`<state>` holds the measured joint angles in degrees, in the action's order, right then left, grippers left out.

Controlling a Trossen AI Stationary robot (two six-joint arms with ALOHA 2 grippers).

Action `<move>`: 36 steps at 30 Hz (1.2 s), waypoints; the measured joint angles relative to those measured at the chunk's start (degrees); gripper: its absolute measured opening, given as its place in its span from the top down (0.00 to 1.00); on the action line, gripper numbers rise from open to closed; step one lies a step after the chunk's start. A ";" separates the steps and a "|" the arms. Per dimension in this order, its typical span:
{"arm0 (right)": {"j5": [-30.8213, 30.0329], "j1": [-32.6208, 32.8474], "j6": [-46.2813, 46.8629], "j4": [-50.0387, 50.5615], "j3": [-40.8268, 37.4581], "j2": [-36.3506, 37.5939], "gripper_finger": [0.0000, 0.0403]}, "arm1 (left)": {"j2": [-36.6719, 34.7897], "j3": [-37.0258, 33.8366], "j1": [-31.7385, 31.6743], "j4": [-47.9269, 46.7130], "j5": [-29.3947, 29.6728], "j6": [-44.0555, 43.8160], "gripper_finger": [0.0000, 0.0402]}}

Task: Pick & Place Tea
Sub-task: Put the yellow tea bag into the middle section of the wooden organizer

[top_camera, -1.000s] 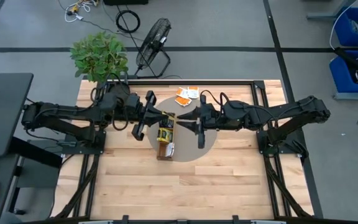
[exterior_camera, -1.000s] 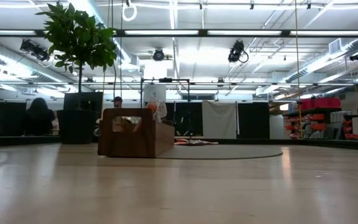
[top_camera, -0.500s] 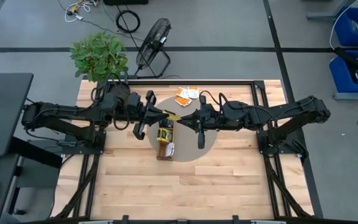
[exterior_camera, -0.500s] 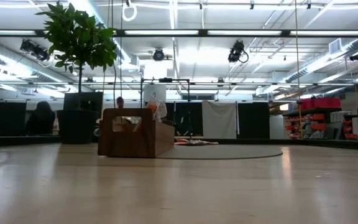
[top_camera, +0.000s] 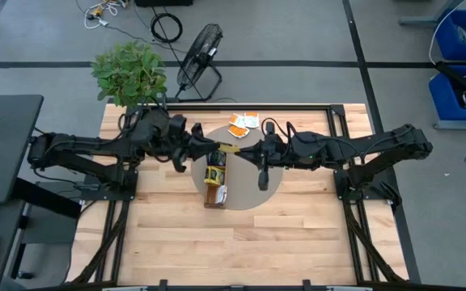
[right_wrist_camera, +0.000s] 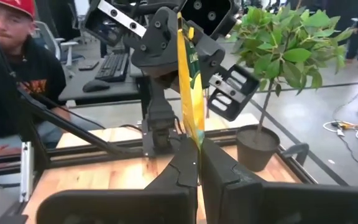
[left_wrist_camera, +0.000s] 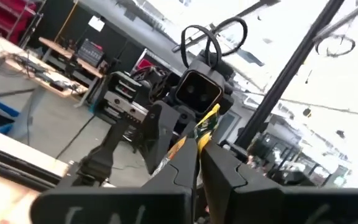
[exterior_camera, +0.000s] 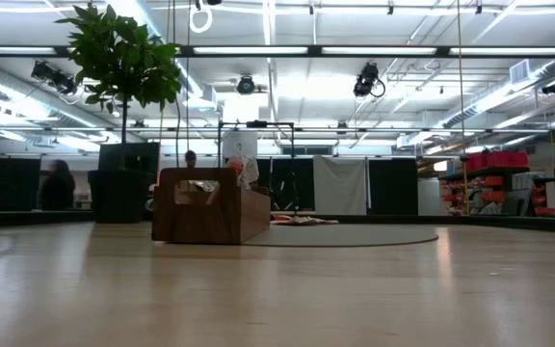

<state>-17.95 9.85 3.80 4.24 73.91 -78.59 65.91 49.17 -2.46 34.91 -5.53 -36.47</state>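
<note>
Both tools pinch one yellow-green sachet above the tray.

The left tool (top_camera: pixel 209 147) and right tool (top_camera: pixel 241 150) meet tip to tip over the far end of the wooden tray (top_camera: pixel 214 187), each closed on the same yellow-green sachet (top_camera: pixel 226 149); the right wrist view shows it edge-on between that arm's fingers (right_wrist_camera: pixel 180 167). Compared with a second ago, the left arm's wrist has rolled and the sachet sits slightly nearer the right tool. More sachets (top_camera: pixel 214 173) fill the tray, and orange-and-white sachets (top_camera: pixel 242 123) lie loose on the surface (top_camera: pixel 298 226) at 1 o'clock from the tray. A plant (top_camera: pixel 128 73) stands at the surface's 11 o'clock corner.
</note>
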 joint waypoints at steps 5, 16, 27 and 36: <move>-1.12 0.00 -0.29 0.32 0.00 0.00 1.00 | 0.00 0.00 0.00 -0.01 0.54 -5.36 0.92; -4.70 1.05 -1.32 1.42 0.00 0.75 1.00 | -0.02 0.00 0.00 0.12 0.43 -6.68 0.77; -22.86 3.66 -4.78 6.35 0.00 2.20 1.00 | -0.03 0.00 -0.16 -1.28 3.00 -16.19 0.67; -29.67 4.05 -12.61 7.29 0.00 2.14 1.00 | -0.02 0.00 -3.09 -2.11 11.93 -45.35 0.58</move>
<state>-47.62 13.90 -8.81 11.53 73.91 -76.44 65.89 49.17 -5.55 32.80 6.39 -81.83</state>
